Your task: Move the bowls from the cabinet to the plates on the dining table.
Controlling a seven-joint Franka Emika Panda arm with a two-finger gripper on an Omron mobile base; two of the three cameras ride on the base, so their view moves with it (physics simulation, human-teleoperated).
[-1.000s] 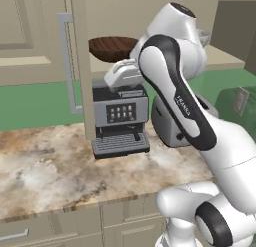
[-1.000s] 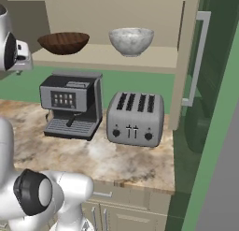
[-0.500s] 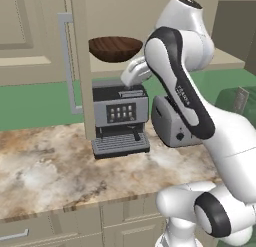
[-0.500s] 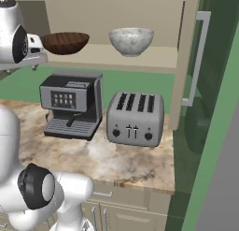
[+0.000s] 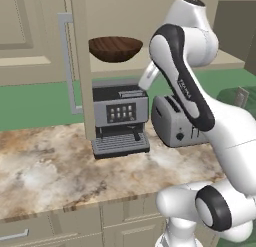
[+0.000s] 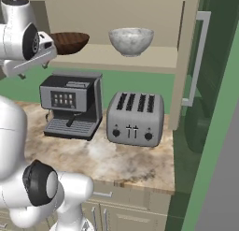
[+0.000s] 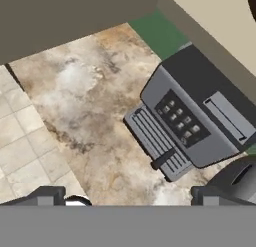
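— Bowls, both on the cabinet shelf (image 6: 116,57): brown bowl (image 6: 69,42) left, grey bowl (image 6: 131,40) right, above the coffee machine (image 6: 72,106) and toaster (image 6: 135,119).

— And the fingers (image 7: 127,197)?

— Spread wide, empty, aimed down at the bench (image 7: 80,98). The brown bowl sits nearer, just beside the hand and above where it points.

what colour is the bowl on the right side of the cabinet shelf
Pale grey-white, marbled like stone: the bowl, clearest in the right base view.
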